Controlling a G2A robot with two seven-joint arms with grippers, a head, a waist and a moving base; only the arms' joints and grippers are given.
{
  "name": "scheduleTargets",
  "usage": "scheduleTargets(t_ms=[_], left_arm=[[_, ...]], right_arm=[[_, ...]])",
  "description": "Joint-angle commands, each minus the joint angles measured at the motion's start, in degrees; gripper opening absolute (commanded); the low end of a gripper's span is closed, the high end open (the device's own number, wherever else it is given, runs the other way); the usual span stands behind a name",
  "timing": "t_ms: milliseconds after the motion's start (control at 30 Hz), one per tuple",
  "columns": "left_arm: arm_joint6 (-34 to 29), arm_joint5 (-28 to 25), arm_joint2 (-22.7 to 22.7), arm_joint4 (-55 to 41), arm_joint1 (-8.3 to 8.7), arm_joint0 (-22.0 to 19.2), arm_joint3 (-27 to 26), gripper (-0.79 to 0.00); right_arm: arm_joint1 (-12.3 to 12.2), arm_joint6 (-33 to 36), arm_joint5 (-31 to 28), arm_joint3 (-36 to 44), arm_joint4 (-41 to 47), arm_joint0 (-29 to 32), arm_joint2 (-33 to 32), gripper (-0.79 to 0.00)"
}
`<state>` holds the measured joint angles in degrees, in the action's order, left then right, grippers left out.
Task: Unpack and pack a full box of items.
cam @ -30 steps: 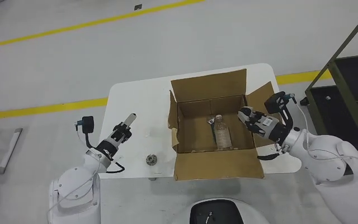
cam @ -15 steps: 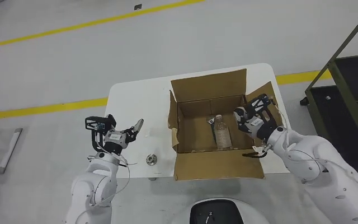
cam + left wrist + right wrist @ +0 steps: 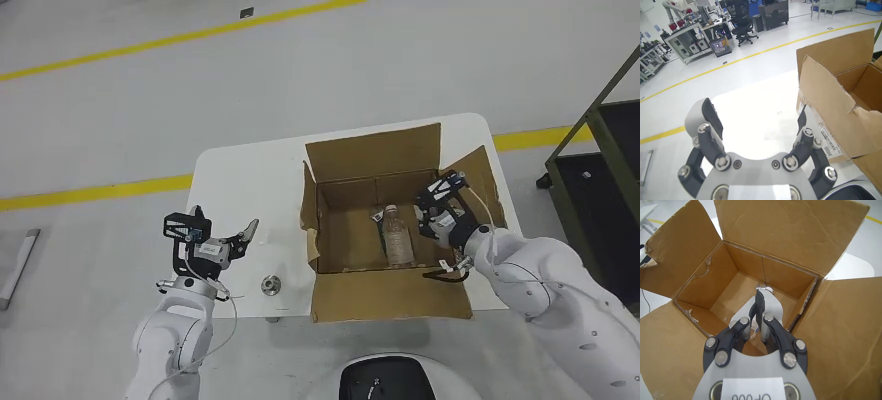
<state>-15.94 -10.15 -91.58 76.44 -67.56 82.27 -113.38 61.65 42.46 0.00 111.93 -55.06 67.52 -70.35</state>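
On the box [image 3: 829,106], low on its outer side wall, sits a white sticker [image 3: 829,141] with barcodes and fine lines of print, all too small to make out. Just above it on the same wall are small stamped handling marks [image 3: 803,98]. Inside the box, any print on the bottle [image 3: 398,236] is too small to tell. Over the box, the plate behind the right gripper [image 3: 758,298] bears a white tag [image 3: 752,388] with a short code, upside down and cut off at the edge.
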Motion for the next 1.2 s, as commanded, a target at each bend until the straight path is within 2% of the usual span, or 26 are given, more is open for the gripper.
scheduleTargets(t_ms=[0, 167, 333, 1167], left_arm=[[0.00, 0.00, 0.00, 0.00, 0.00, 0.00, 0.00, 0.000], [0.00, 0.00, 0.00, 0.00, 0.00, 0.00, 0.00, 0.000], [0.00, 0.00, 0.00, 0.00, 0.00, 0.00, 0.00, 0.000], [0.00, 0.00, 0.00, 0.00, 0.00, 0.00, 0.00, 0.000]], right_arm=[[0.03, 1.52, -0.13, 0.48, -4.07, -0.71, 1.47, -0.785], [1.81, 11.99, 12.35, -1.03, -12.80, -7.20, 9.53, -0.785], [4.94, 20.48, 22.10, -10.00, -12.27, -16.49, 17.69, -0.785], [5.35, 20.46, 22.43, -11.31, -11.55, -17.24, 18.53, -0.785]])
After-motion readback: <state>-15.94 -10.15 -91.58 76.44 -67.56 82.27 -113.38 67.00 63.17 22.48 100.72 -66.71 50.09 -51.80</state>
